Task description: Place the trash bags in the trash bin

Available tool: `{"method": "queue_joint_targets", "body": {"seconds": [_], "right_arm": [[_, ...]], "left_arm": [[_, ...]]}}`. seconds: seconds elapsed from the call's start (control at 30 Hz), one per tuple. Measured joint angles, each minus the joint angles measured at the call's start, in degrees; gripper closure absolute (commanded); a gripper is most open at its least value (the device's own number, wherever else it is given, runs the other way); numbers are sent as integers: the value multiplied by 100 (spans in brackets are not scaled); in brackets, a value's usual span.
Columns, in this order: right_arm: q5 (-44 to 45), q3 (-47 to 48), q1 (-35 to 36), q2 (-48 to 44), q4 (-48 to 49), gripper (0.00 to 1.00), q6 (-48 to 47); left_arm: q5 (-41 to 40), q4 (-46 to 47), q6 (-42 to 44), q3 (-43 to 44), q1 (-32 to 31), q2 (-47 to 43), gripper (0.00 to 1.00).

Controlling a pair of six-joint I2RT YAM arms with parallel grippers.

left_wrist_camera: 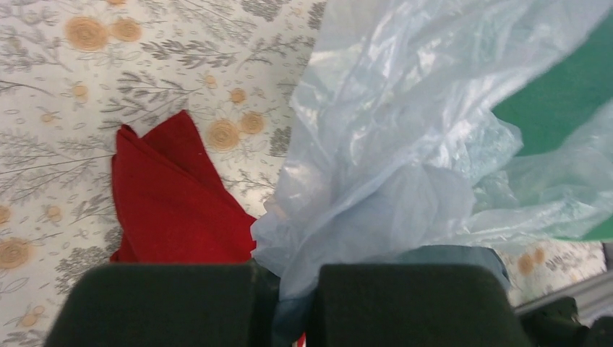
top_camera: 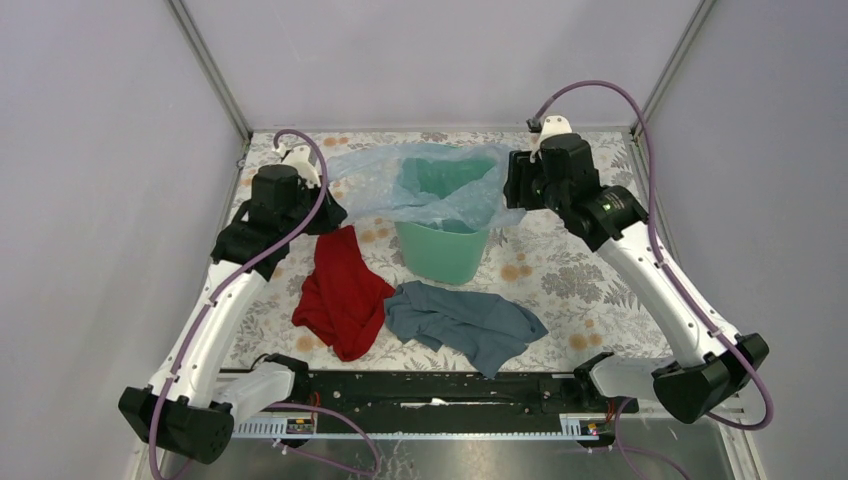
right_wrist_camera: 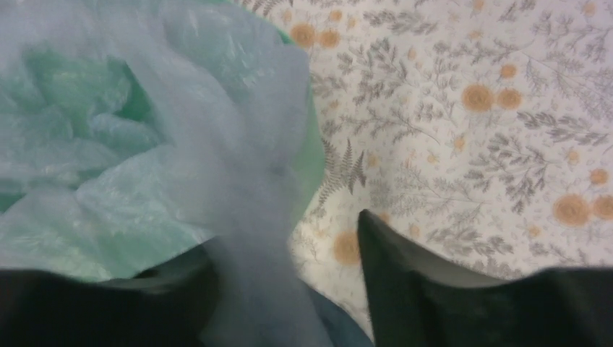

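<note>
Trash bag (top_camera: 372, 182) draped over the mouth of the trash bin (top_camera: 440, 255), partly sunk inside.
Thin, light, crinkly, likely slippery; best taken at a bunched edge rather than flat film. Pinched at the left edge by left gripper (left_wrist_camera: 288, 289), jaws together on the film; straddled at the right by right gripper (right_wrist_camera: 289, 289), jaws apart, hold unproven. Hidden: bin floor, depth of film inside. Nearby on the bench (top_camera: 580, 270): red cloth (top_camera: 345, 290), grey-blue cloth (top_camera: 465, 320).

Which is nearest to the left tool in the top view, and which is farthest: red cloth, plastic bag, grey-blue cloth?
1. plastic bag, pinched in the left tool.
2. red cloth, just nearer the bases.
3. grey-blue cloth, front centre.
</note>
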Motion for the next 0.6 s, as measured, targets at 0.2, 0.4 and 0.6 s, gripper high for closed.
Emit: {"method": "queue_joint_targets", "body": {"seconds": [0.2,0.4,0.6], "right_arm": [[-732,0,0,-577,-632,0,560],[-1491,-343,0,-1327,-507,6,1659],[-1952,-1705,0,-1652,146,34,2645]], "left_arm": [[728,13,-2,0,2,-90,100],[1045,26,-55,0,2,-120,100],[1141,26,-94,0,2,-197,100]]}}
